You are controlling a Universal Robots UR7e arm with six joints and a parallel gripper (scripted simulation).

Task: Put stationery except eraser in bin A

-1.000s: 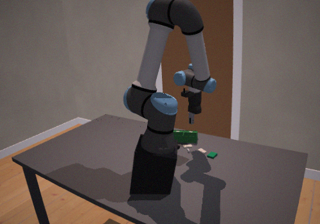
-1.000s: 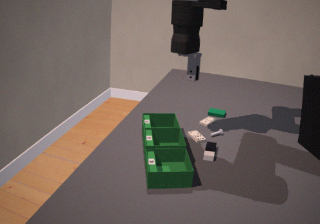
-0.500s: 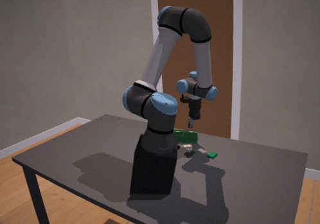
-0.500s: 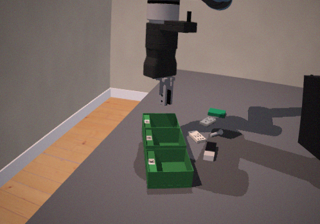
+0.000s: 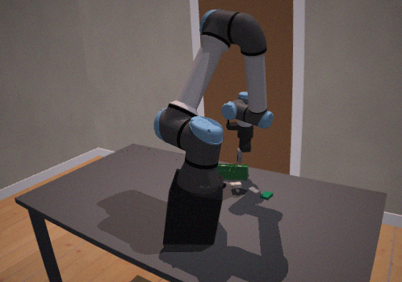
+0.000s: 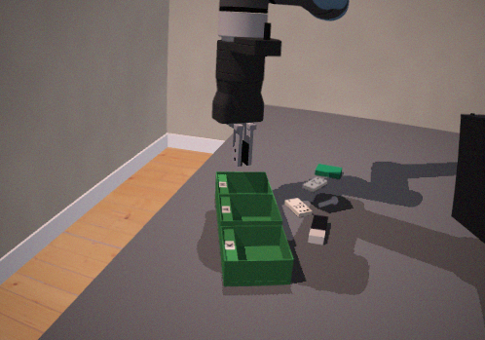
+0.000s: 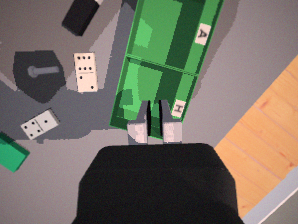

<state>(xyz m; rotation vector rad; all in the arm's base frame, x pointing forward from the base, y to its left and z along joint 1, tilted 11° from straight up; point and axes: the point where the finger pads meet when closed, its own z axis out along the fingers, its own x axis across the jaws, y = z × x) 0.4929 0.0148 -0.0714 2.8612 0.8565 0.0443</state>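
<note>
Three green bins stand in a joined row: the bin marked A [image 6: 253, 205] [image 7: 185, 35] in the middle, the bin marked H [image 6: 245, 182] [image 7: 167, 85] at one end and the bin marked K [image 6: 258, 273] at the other. No item shows in the visible part of bin A. The eraser [image 6: 317, 230] [image 7: 81, 15], black with a white end, lies on the table beside the bins. My gripper [image 5: 240, 162] [image 6: 243, 162] [image 7: 154, 111] hangs above the H end of the row. Its fingers are a little apart, with nothing seen between them.
Two dominoes [image 6: 298, 207] [image 6: 315, 183] [image 7: 86, 72] [image 7: 41, 123] lie beside the bins. A grey bolt [image 6: 327, 202] [image 7: 44, 70] lies in shadow near them. A green block [image 5: 266, 195] [image 6: 328, 171] [image 7: 11, 152] lies farther out. The table's edge runs behind the bins.
</note>
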